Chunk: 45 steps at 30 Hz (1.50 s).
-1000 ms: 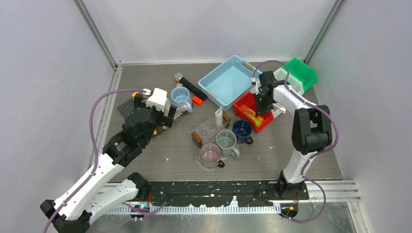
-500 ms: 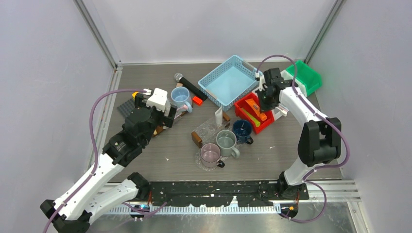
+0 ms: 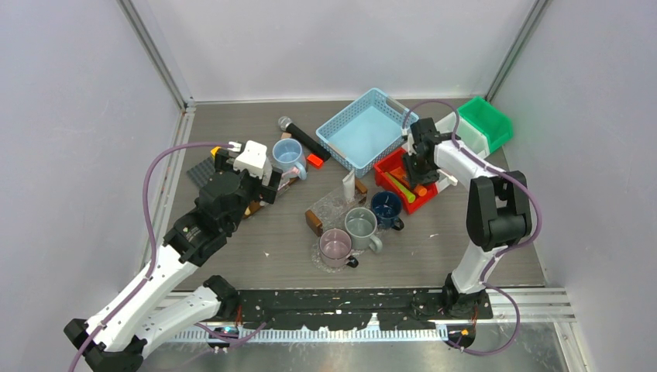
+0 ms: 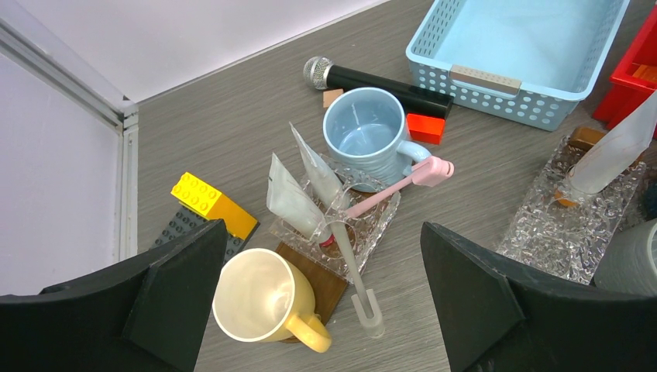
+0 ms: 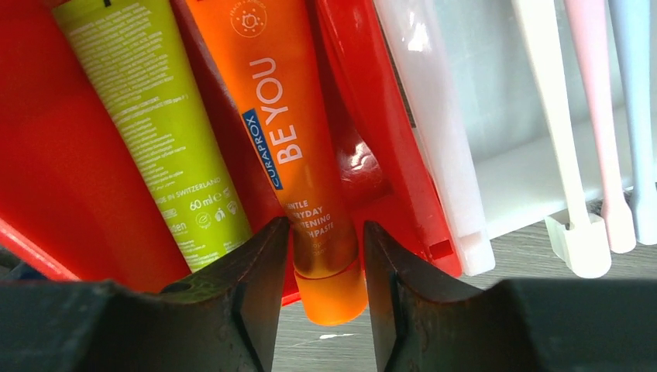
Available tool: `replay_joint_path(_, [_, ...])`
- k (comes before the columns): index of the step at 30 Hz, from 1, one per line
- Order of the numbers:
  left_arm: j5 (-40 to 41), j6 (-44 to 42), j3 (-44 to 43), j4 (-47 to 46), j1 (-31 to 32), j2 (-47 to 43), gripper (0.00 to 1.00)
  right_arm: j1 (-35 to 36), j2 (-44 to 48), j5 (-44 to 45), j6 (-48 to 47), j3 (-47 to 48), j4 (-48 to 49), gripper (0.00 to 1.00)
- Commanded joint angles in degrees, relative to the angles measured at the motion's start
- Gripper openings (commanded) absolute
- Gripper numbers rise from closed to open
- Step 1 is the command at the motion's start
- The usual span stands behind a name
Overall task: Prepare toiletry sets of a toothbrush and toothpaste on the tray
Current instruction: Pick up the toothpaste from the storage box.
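Observation:
My right gripper (image 5: 319, 263) reaches into the red bin (image 3: 392, 164), open, with a finger on each side of the cap end of an orange toothpaste tube (image 5: 287, 139). A green tube (image 5: 147, 116) lies beside it. White (image 5: 562, 116), pink (image 5: 596, 116) and blue (image 5: 639, 116) toothbrushes lie in the white bin alongside. My left gripper (image 4: 322, 232) hovers wide open above a clear tray (image 4: 380, 229), which holds two white tubes (image 4: 290, 205), a pink toothbrush (image 4: 395, 190) and a clear toothbrush (image 4: 352, 271). A second clear tray (image 4: 542, 232) carries a white tube (image 4: 616, 147).
A light blue basket (image 3: 364, 136), a black microphone (image 3: 302, 136) and a green bin (image 3: 484, 116) stand at the back. Three mugs (image 3: 360, 225) cluster mid-table. A blue mug (image 4: 368, 132), a yellow mug (image 4: 259, 294) and a yellow brick (image 4: 209, 205) surround the left tray.
My right gripper swung up toward the back right, then came back down into the red bin, and its jaws opened around the orange tube. The left arm has not moved.

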<state>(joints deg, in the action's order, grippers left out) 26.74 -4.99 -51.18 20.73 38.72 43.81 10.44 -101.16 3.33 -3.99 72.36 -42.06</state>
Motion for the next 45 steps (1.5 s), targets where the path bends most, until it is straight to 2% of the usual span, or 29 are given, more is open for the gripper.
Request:
replay_joint_path(1, [-0.6, 0.2, -0.1, -3.0, -0.3, 0.0, 1.00, 0.8, -0.8, 3.2, -0.6, -0.5, 1.9, 0.48])
replay_joint_path(5, [-0.8, 0.1, -0.1, -3.0, -0.3, 0.2, 1.00, 1.6, -2.1, 4.5, -1.2, -0.2, 1.2, 0.47])
replay_joint_path(7, [-1.0, 0.3, -0.1, -3.0, -0.2, 0.1, 1.00, 2.0, -2.0, 5.2, -1.5, -0.1, 0.8, 0.41])
replay_joint_path(10, [-1.8, 1.2, -0.5, -2.9, -0.3, 0.0, 1.00, 2.5, 0.1, 5.8, -1.7, 0.4, 0.4, 0.26])
replay_joint_path(16, [-5.7, 4.6, -4.1, -0.7, -0.3, 1.4, 1.00, 3.2, 6.8, 6.7, -1.7, 1.9, -1.0, 0.09])
replay_joint_path(22, [-10.2, 9.7, -10.0, 2.7, -0.3, 4.8, 1.00, 5.3, 15.5, 7.6, 0.2, 1.8, -1.0, 0.05])
replay_joint_path(30, [-19.3, 17.7, -17.3, 3.9, -0.3, 11.3, 0.97, 11.7, 27.5, 7.4, 5.1, -2.1, 5.7, 0.01])
replay_joint_path(36, [-25.9, 23.3, -20.5, 0.5, -0.3, 17.0, 0.96, 16.8, 36.3, 6.0, 9.1, -6.4, 13.0, 0.01])
replay_joint_path(45, [-38.0, 34.8, -22.0, -10.6, -0.1, 26.0, 0.90, 21.7, 43.7, -4.1, 12.7, -16.3, 27.5, 0.01])
